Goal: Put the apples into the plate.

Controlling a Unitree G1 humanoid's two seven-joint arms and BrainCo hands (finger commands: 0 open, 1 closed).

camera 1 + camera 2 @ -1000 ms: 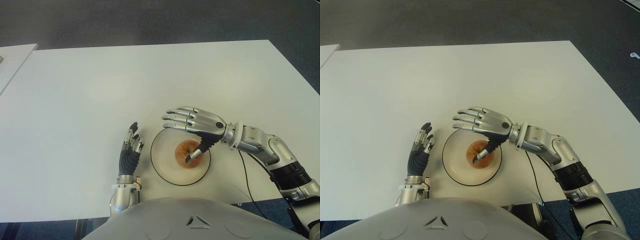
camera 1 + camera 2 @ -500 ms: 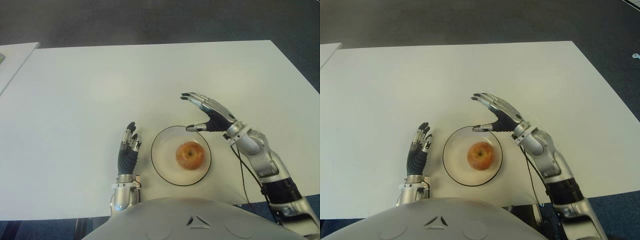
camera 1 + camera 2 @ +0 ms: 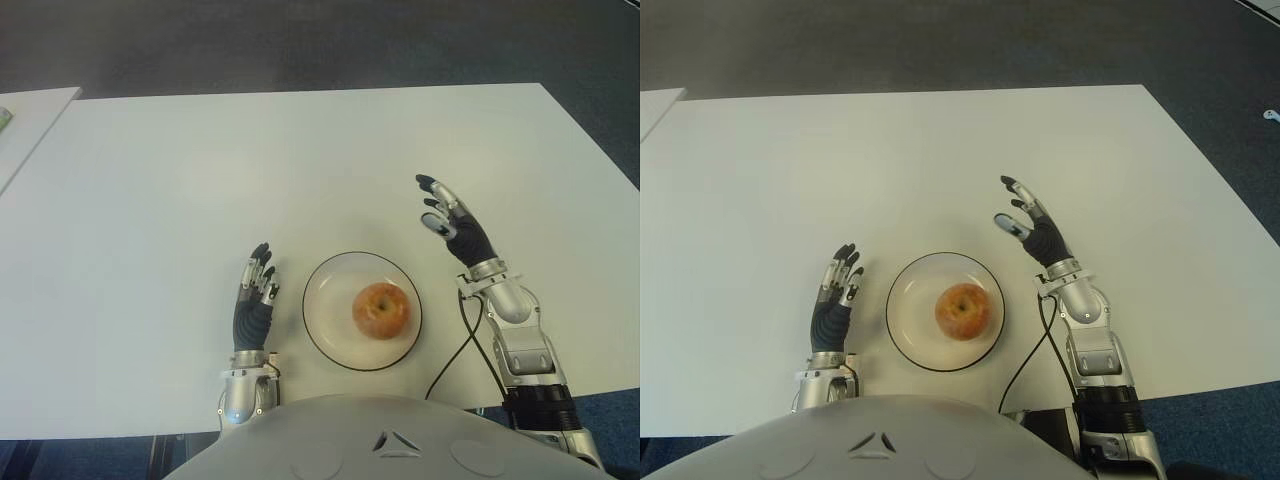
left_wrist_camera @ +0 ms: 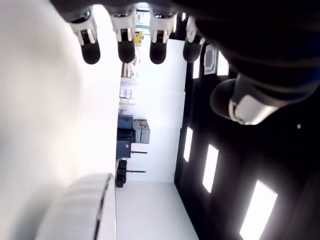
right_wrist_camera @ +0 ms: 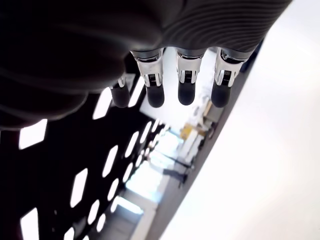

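A red and yellow apple (image 3: 380, 309) sits in the middle of the round plate (image 3: 322, 300) with a dark rim, on the white tabletop (image 3: 200, 170). The left hand (image 3: 255, 300) is just left of the plate, its fingers (image 4: 126, 49) straight and holding nothing. The right hand (image 3: 455, 228) is to the plate's right, fingers (image 5: 185, 85) spread and empty.

No text, label, brand, number or sign can be read anywhere in these views.
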